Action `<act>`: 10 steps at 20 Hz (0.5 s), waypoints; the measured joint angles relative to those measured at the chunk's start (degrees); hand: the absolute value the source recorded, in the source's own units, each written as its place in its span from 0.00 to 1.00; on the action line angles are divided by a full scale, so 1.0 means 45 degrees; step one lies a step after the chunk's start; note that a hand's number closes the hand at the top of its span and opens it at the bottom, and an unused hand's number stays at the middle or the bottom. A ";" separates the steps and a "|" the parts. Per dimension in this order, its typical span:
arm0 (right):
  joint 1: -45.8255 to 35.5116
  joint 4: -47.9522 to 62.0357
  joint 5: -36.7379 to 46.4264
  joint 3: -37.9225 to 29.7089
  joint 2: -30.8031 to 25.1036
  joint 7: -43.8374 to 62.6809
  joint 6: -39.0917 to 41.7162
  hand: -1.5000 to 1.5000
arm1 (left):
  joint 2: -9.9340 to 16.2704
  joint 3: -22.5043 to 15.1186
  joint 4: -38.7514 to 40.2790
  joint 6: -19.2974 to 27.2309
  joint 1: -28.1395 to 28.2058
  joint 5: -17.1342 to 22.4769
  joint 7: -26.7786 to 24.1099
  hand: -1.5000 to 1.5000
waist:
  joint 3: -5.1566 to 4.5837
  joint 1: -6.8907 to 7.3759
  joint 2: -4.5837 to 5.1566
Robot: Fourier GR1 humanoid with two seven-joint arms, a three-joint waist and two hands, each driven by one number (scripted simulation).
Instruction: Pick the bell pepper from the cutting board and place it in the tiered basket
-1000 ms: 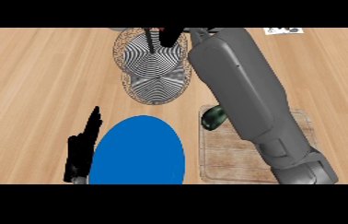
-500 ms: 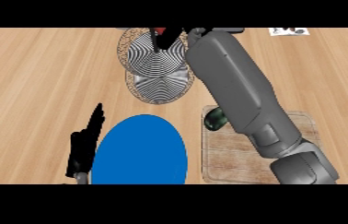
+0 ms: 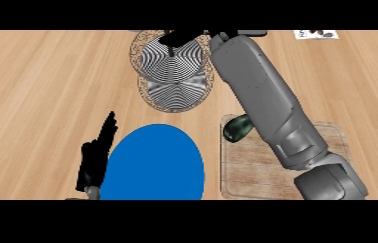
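grey forearm of my right arm stretches to the frame's top, its hand (image 3: 179,37) over the tiered basket (image 3: 173,72); i cannot tell its grip. bell pepper (image 3: 236,129) lies on the cutting board (image 3: 251,172), lower right. left hand (image 3: 96,154) rests open beside the blue plate (image 3: 153,164).

Right forearm (image 3: 266,107) blocks cutting board (image 3: 251,167) and basket (image 3: 173,72).
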 measured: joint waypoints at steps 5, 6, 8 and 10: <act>-0.0057 -0.0239 -0.0689 -0.0490 0.0029 -0.1013 -0.1713 0.00 | 0.0057 0.0094 -0.0190 0.0035 0.0231 0.0016 0.0093 0.50 | -0.0018 -0.0256 -0.0044; 0.0020 -0.0369 -0.0686 -0.0642 -0.0089 -0.1118 -0.2050 0.00 | 0.0011 0.0099 -0.0174 0.0107 0.0305 -0.0015 -0.0012 0.50 | -0.0018 -0.0341 -0.0063; 0.0095 -0.0525 -0.0614 -0.0932 -0.0419 -0.1138 -0.2712 0.00 | 0.0165 0.0291 -0.0236 0.0036 0.0351 0.0102 0.0029 0.50 | -0.0019 -0.0463 -0.0089; 0.0278 -0.0824 -0.0525 -0.1129 -0.0888 -0.0866 -0.3107 0.00 | 0.0235 0.0422 -0.0209 0.0010 0.0258 0.0168 0.0190 0.50 | -0.0023 -0.0626 -0.0124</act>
